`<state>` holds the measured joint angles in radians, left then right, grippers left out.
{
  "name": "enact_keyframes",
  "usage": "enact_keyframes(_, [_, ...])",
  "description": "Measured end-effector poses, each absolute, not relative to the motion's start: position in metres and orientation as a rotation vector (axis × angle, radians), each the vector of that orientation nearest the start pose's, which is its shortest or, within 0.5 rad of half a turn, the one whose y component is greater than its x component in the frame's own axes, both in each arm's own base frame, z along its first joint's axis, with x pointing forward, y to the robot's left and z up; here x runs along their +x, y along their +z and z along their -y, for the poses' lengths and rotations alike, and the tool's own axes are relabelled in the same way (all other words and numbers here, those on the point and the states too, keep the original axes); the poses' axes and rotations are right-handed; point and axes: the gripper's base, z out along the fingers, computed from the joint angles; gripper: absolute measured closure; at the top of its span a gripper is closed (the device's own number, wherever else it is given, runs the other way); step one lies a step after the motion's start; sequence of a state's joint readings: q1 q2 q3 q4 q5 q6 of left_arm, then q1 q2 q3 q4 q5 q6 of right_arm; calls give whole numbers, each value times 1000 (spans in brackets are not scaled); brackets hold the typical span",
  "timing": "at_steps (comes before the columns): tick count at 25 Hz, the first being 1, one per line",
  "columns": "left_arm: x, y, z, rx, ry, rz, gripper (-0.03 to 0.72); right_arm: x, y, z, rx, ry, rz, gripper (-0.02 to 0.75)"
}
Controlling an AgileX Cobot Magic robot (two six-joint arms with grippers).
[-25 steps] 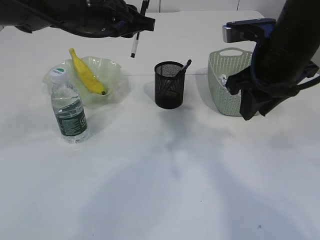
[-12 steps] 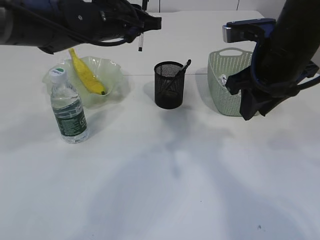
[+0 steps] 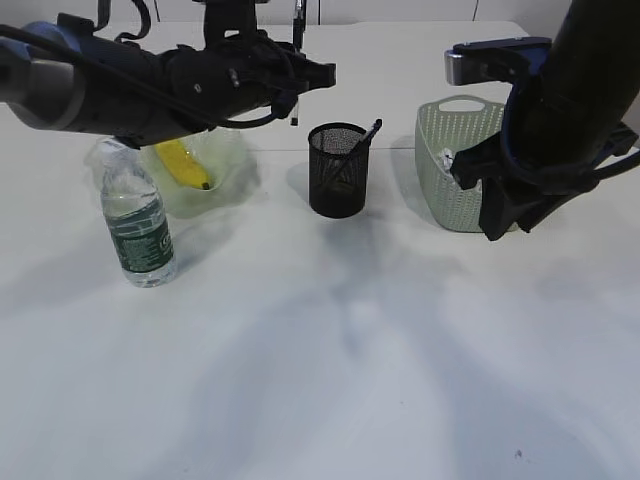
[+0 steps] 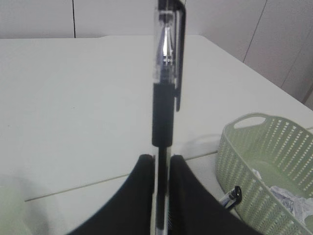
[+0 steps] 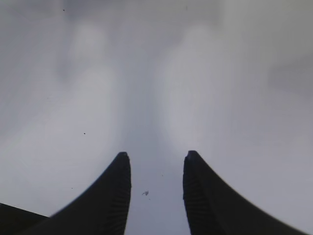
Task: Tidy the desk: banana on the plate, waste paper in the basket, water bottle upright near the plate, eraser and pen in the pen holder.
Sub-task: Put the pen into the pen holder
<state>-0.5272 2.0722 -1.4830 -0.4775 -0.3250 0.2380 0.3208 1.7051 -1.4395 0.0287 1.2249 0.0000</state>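
My left gripper is shut on a black-and-clear pen and holds it upright in the air, just left of and behind the black mesh pen holder. In the left wrist view the pen stands between the jaws. Another pen leans in the holder. The banana lies on the pale green plate. The water bottle stands upright in front of the plate. Crumpled paper lies in the green basket. My right gripper is open and empty above the table. No eraser shows.
The basket with the paper shows at the right of the left wrist view. The left arm spans the back left of the table and hides the bottle's cap and part of the plate. Bare white table fills the front.
My left arm has moved slightly right with the pen, nearer to the pen holder. The right arm has not moved.
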Motion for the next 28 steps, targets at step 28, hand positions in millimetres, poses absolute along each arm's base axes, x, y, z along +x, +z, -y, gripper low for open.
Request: enact_keyframes(28, [433,201,253,247,-545,-1652,649,324,285,-110,-464,82,-2943,465])
